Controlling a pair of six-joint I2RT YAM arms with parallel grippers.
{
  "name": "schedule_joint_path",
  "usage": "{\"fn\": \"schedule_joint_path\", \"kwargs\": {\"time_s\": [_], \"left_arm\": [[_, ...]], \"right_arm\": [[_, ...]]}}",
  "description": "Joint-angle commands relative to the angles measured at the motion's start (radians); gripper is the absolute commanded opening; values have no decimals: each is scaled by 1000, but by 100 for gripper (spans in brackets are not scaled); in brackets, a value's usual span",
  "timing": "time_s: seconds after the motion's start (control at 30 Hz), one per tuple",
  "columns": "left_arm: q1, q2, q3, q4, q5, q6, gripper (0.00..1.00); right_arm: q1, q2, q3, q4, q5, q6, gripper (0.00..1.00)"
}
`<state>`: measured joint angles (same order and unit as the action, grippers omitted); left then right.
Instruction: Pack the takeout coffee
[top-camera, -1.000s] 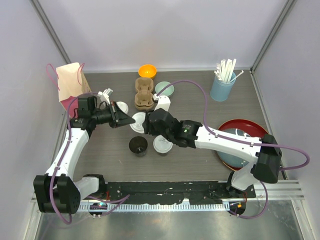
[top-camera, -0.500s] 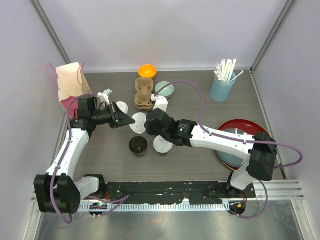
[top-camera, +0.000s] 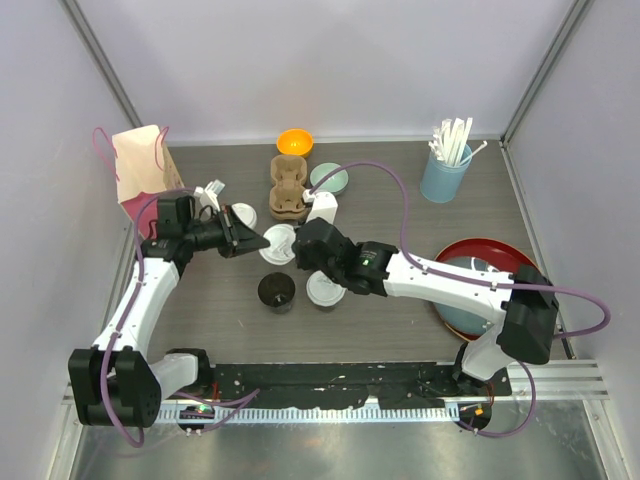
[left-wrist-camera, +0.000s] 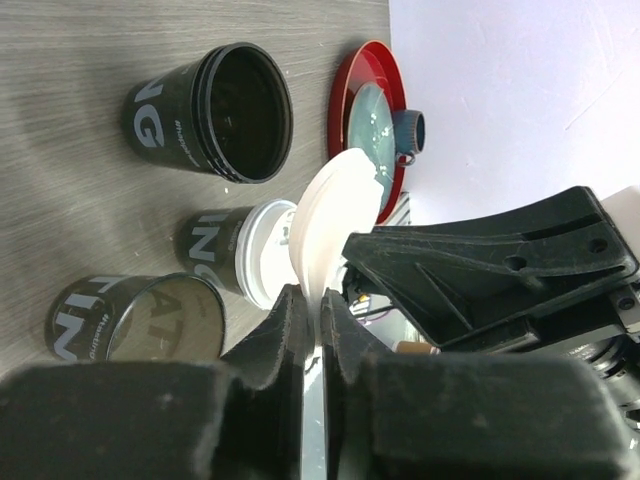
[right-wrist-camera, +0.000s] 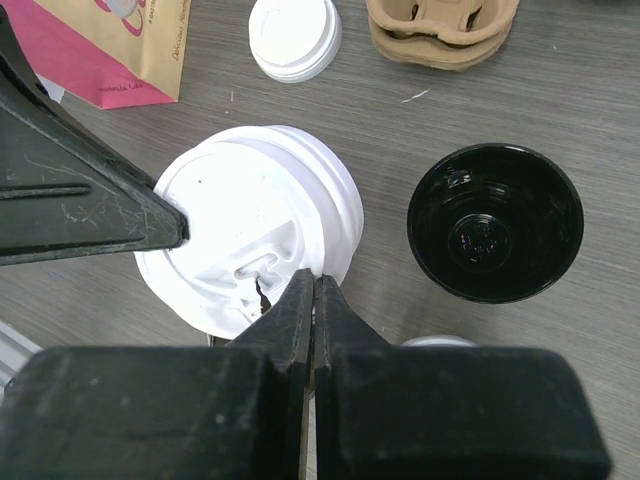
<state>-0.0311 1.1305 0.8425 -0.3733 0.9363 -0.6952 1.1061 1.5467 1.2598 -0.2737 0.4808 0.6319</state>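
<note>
Two claws meet at a lid (top-camera: 277, 243) just behind the open cup (top-camera: 276, 290). We see the left claw (left-wrist-camera: 308, 300) pinching its edge, and the right claw (right-wrist-camera: 312, 285) closed, tips at its rim. A lidded cup (top-camera: 325, 290) stands beside the open cup.

I am facing a grey table (top-camera: 230, 320), open black cup (top-camera: 276, 290) standing beside lidded cup (top-camera: 325, 291) mid-table, small stack of white lids sitting left, cup carrier (top-camera: 288, 188), orange bowl (top-camera: 295, 143), pale dish (top-camera: 330, 179) resting behind, paper bag (top-camera: 140, 165) far left, straw tumbler (top-camera: 444, 176), red tray (top-camera: 485, 246) sitting right.
</note>
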Motion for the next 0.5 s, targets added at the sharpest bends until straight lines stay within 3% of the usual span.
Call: {"fn": "schedule_joint_path", "kwargs": {"time_s": [0.0, 0.1, 0.2, 0.37, 0.47], "left_arm": [[0, -12, 20, -38, -27, 57, 28], [0, -14, 55, -91, -65, 134, 53], [0, -15, 96, -157, -97, 194, 65], [0, -17, 209, -298, -163, 359, 74], [2, -21, 262, -392, -260, 457, 77]], "right_arm": [[-2, -48, -20, 47, 25, -67, 1], [-3, -54, -26, 39, 18, -78, 1], [-6, -63, -27, 25, 10, -89, 1], [-15, -48, 59, -120, -62, -132, 1], [-28, -17, 166, -259, -202, -149, 1]]}}
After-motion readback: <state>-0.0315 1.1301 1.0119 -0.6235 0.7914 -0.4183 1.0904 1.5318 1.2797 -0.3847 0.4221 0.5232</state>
